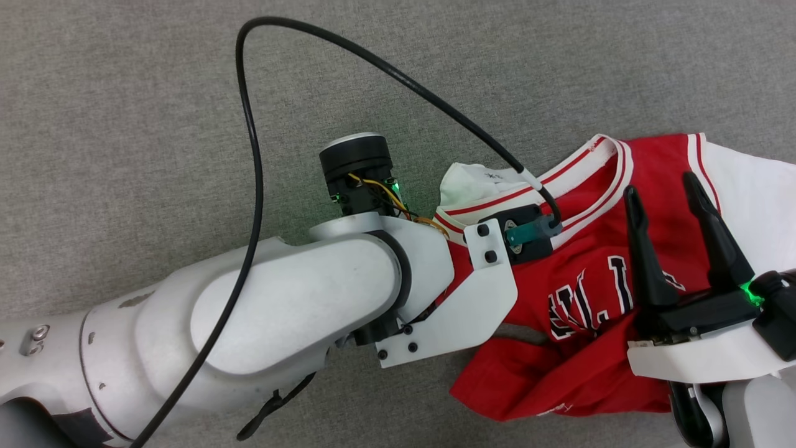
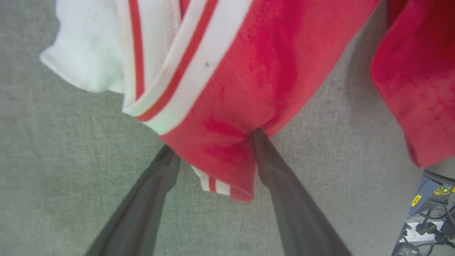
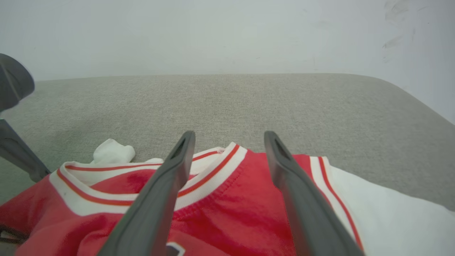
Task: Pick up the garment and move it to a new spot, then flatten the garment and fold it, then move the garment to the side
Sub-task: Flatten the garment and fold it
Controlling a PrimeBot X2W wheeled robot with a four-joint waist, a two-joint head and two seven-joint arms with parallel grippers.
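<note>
Grey woven surface (image 1: 124, 93), crumpled rib-trimmed garment (image 1: 584, 261)

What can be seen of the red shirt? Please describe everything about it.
The garment is a red jersey of soft knit cloth, with white short sleeves, ribbed red-and-white striped collar and black-and-white lettering, partly hidden. It lies crumpled, not flat, on the grey fabric surface, its lower part folded over. The left gripper's open fingers straddle a red fold and touch it; the right gripper's open fingers are over its chest, contact unclear.
</note>
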